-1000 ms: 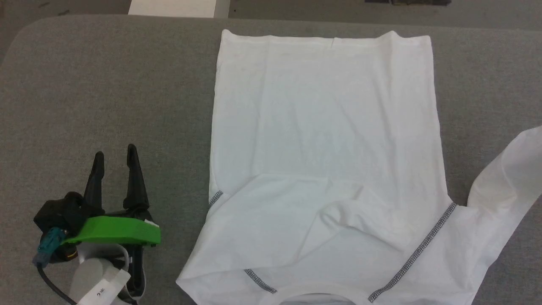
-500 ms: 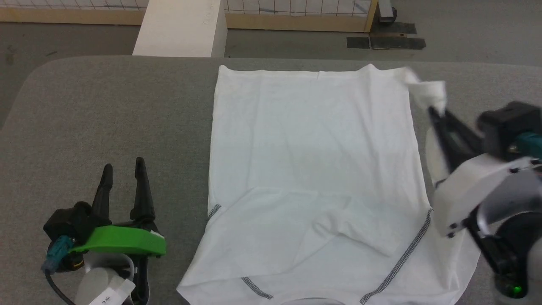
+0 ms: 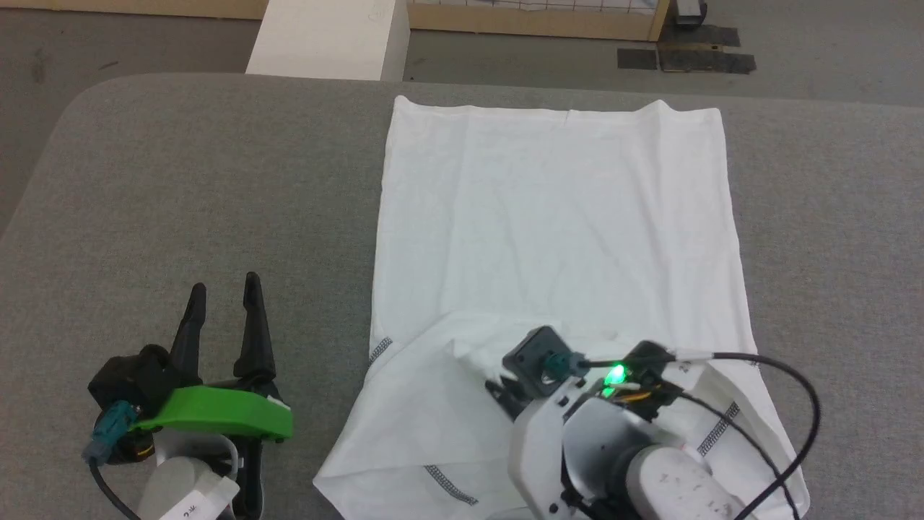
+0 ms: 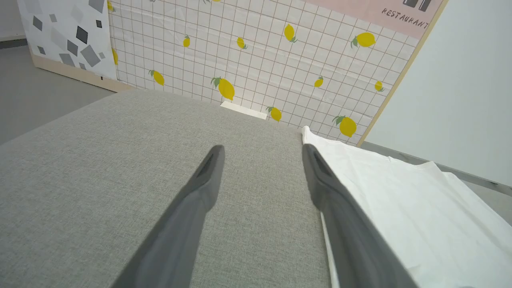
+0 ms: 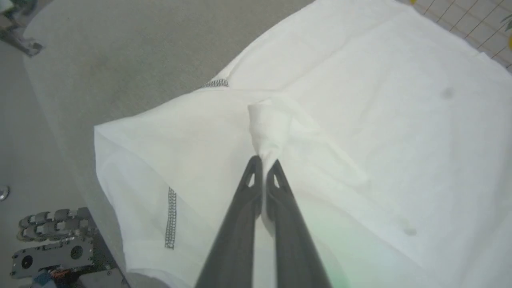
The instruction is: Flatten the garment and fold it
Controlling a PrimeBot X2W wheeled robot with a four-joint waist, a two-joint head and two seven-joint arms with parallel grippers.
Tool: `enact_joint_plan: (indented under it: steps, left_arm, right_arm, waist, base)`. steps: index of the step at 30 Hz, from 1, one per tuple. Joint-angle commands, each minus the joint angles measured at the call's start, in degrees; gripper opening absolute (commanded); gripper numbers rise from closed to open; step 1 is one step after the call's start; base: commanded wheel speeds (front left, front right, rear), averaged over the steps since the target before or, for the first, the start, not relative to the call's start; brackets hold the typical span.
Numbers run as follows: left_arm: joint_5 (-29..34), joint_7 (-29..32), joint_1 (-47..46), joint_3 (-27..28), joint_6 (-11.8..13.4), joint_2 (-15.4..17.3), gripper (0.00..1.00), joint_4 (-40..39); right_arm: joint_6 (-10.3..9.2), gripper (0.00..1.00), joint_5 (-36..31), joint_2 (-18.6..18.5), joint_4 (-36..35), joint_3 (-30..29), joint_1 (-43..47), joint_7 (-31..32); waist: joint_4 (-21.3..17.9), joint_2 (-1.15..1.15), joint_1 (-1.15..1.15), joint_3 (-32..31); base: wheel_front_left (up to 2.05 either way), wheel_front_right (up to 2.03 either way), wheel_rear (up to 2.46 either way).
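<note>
- Grey fabric table (image 3: 180,180) carries the job. Above it my right gripper (image 5: 264,162) is pinched tight on the bunched sleeve end (image 5: 269,124), over the garment's chest between its two stitched shoulder seams. I cannot tell whether the cloth touches down.
- The garment (image 3: 556,217) lies spread on its back or front, with the hem farthest from me and the collar end nearest. The other sleeve looks already folded across.
- My left gripper (image 3: 224,285) hangs spread wide and empty beside the garment's left shoulder, apart from it.
- I judge this to be the sleeve-fold step, with the second sleeve going over the chest. Next I'd lower the sleeve end onto the garment and let go without dragging the layer beneath. Then I'd pull clear before folding hem toward collar.
- My right arm covers the garment's collar and right shoulder in the head view. I cannot tell how the sleeve lies along its length, or whether it is twisted.
- Beyond the garment's hem, a white box (image 3: 325,36) is cut off by the frame.
</note>
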Motion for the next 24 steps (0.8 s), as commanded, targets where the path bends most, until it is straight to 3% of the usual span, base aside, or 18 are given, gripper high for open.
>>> enact_joint_plan:
  steps: [1, 8, 9, 10, 18, 24]
  left_arm:
    - [-0.1, -0.2, -0.4, -0.1, -0.2, -0.1, 1.0, 0.1]
    - [-0.2, -0.2, -0.7, -0.4, -0.2, -0.2, 1.0, 0.6]
    - [-0.2, -0.2, -0.6, -0.4, -0.2, -0.2, 1.0, 0.7]
    - [-0.2, -0.2, -0.5, -0.3, -0.2, -0.2, 1.0, 0.8]
    - [0.1, -0.2, 0.0, -0.5, -0.3, 0.3, 1.0, 1.4]
    - [0.6, 0.4, -1.1, -1.4, -0.3, 1.8, 1.0, 1.1]
  right_arm:
    - [-0.09, 0.0, 0.8, 0.5, 2.2, 0.9, -0.9, -0.9]
    - [-0.09, 0.0, 3.2, 1.6, 12.7, 4.5, -0.8, -1.8]
    - [-0.09, 0.46, 4.1, 1.6, 13.1, 4.7, -0.6, -2.1]
    - [-0.09, 1.0, 5.0, 1.7, 13.3, 4.3, -0.5, -2.5]
    - [-0.09, 1.0, 10.0, 1.9, 3.5, -2.6, 0.0, -13.2]
    - [-0.09, 1.0, 6.7, 2.0, -6.3, -15.6, 1.8, -23.0]
  waist:
    - [0.7, 0.0, 0.0, 0.6]
    - [1.5, 0.0, 0.0, 0.9]
    - [1.5, 0.0, 0.0, 0.8]
    - [1.4, 0.0, 0.0, 0.6]
    - [-0.5, 0.0, 0.0, -0.8]
    - [-3.2, 0.0, 0.0, 0.0]
  base:
    - [0.0, 0.0, 0.0]
    - [0.0, 0.0, 0.0]
    - [0.0, 0.0, 0.0]
    - [0.0, 0.0, 0.0]
    - [0.0, 0.0, 0.0]
    - [0.0, 0.0, 0.0]
